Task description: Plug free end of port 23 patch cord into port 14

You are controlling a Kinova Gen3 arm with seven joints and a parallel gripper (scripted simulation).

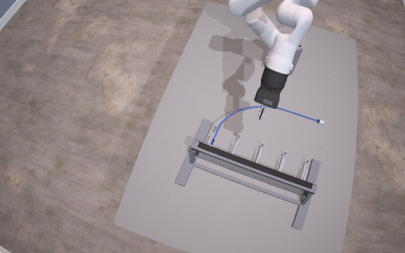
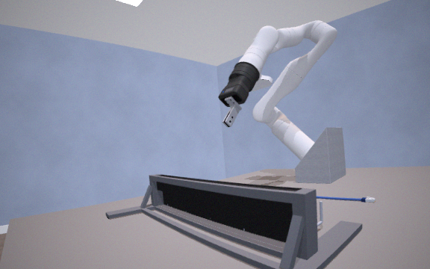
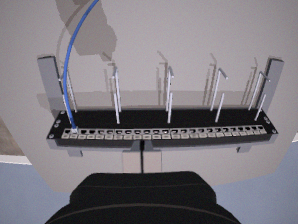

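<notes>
The grey rack (image 1: 249, 166) stands on the grey table top, also in the exterior view (image 2: 234, 217) and in the wrist view (image 3: 160, 129), where its row of ports faces me. A blue patch cord (image 1: 230, 116) rises from the rack's port end (image 1: 211, 142) and arcs over the table top. My gripper (image 1: 261, 114) (image 2: 229, 120) is shut and empty, high above the table, well above the cord's middle.
The arm's grey base block (image 2: 321, 157) stands at the back of the table. Several thin upright cable posts (image 1: 256, 152) stick out of the rack on the arm's side. The brown floor runs beyond the table on all sides.
</notes>
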